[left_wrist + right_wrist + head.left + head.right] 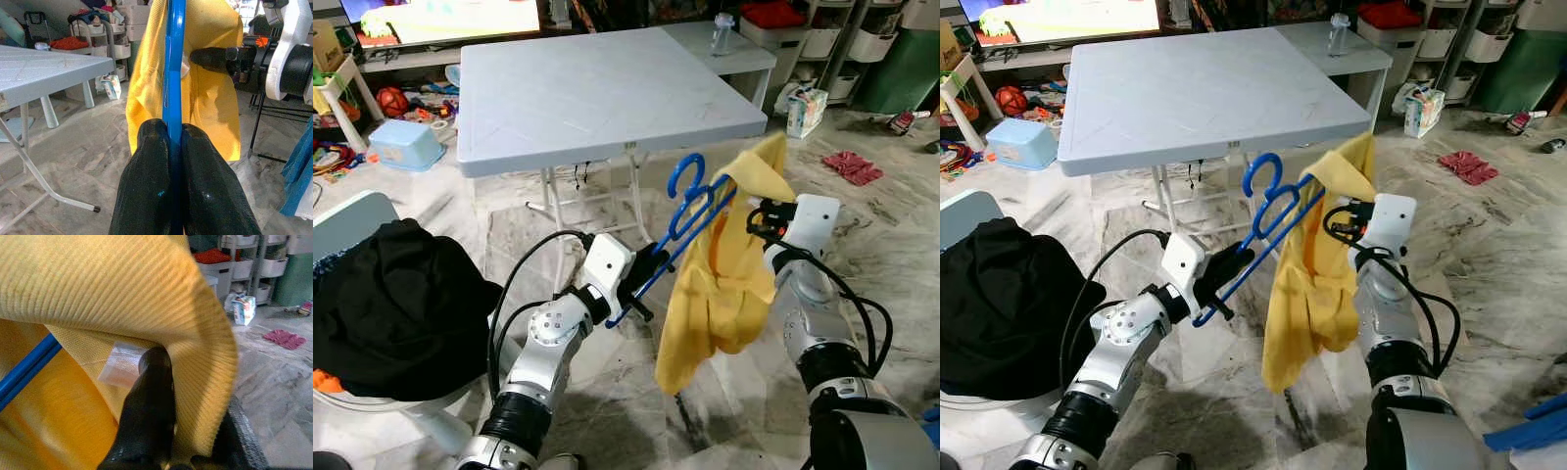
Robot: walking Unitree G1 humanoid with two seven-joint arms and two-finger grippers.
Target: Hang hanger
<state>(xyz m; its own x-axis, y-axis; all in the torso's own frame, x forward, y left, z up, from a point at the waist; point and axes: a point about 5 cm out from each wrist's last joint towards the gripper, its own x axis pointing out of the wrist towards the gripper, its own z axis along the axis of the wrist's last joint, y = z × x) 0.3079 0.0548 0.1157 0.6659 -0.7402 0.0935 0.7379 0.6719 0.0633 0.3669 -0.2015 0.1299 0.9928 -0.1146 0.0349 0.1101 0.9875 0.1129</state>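
A blue plastic hanger [693, 208] slants up before me, its hook [686, 179] uppermost. My left gripper [649, 266] is shut on the hanger's near end; in the left wrist view both black fingers [151, 181] pinch the blue bar [174, 73]. A yellow shirt [724, 284] drapes over the hanger's far end and hangs down. My right gripper [756, 217] is shut on the shirt's upper edge. In the right wrist view one finger [151, 396] lies under the ribbed yellow cloth [107, 289], beside a white label [122, 364].
A white folding table [597, 88] stands just ahead, with a bottle [722, 34] on its far side. At my left, black clothes [391, 304] are heaped on a white seat. A blue tub [406, 145] and red cloth [852, 166] lie on the marble floor.
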